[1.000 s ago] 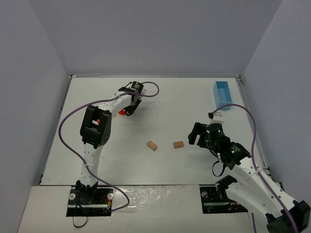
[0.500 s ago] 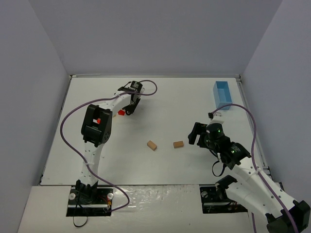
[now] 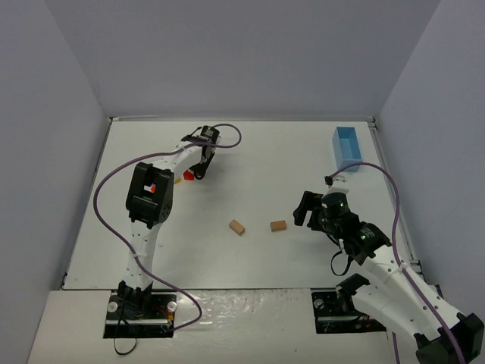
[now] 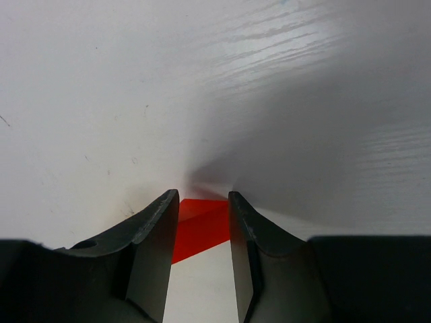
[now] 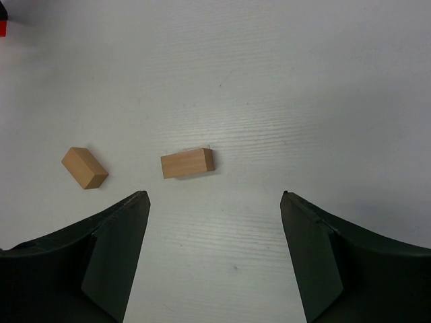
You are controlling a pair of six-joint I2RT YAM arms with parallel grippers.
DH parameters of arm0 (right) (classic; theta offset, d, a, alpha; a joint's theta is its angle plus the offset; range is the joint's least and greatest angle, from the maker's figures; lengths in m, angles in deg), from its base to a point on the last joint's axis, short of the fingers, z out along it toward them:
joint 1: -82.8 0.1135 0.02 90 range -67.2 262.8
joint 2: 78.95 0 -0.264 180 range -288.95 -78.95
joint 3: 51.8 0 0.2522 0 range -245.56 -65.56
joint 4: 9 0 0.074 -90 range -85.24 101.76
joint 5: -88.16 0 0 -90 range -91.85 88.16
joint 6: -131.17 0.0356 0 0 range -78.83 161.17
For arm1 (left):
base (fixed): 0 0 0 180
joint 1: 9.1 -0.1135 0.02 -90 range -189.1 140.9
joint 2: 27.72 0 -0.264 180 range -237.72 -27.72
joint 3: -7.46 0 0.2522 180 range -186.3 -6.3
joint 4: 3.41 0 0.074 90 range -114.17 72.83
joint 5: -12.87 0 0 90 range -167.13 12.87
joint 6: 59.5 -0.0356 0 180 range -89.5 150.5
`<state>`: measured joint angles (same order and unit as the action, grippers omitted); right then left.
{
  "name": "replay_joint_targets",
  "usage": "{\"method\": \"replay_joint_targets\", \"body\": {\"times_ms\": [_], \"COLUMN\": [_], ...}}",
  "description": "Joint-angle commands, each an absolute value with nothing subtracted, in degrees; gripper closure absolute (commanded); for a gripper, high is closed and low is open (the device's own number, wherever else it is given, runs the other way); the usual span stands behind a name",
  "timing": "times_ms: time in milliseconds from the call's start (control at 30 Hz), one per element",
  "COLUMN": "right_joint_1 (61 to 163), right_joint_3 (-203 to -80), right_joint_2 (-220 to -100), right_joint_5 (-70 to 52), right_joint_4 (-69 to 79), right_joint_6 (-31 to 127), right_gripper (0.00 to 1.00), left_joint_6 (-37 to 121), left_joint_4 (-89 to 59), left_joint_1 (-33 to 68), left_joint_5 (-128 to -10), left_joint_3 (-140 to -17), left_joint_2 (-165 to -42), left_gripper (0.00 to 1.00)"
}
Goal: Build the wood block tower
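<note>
One tan block lies flat on its long side; a second tan block lies flat well apart to its left, turned askew. The red wedge sits pinched between the left gripper's fingers, a small yellow piece just beside it

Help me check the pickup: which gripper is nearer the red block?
Left. The left gripper is closed on the red block, pinching it from both sides. The right gripper hangs open well away from it, near the tan blocks.
</note>
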<state>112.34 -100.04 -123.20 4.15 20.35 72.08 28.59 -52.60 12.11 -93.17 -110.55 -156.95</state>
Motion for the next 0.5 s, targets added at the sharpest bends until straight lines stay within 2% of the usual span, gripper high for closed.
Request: {"method": "replay_joint_targets", "body": {"times_ms": [0, 467], "right_joint_1": [112.25, 112.25], "right_joint_3": [-100.08, -100.0], "right_joint_2": [-124.09, -123.95], "right_joint_5": [4.83, 4.75], "right_joint_4": [17.32, 17.24], "right_joint_6": [71.23, 71.3], "right_gripper": [0.24, 0.24], "left_joint_6": [28.5, 28.02], "left_joint_4": [-50.87, -49.87], "left_joint_1": [10.56, 9.09], "left_joint_5": [-95.62, -94.77], "left_joint_3": [-111.17, -112.85], "left_joint_2": [-154.3, -153.44], "left_gripper": [0.68, 0.68]}}
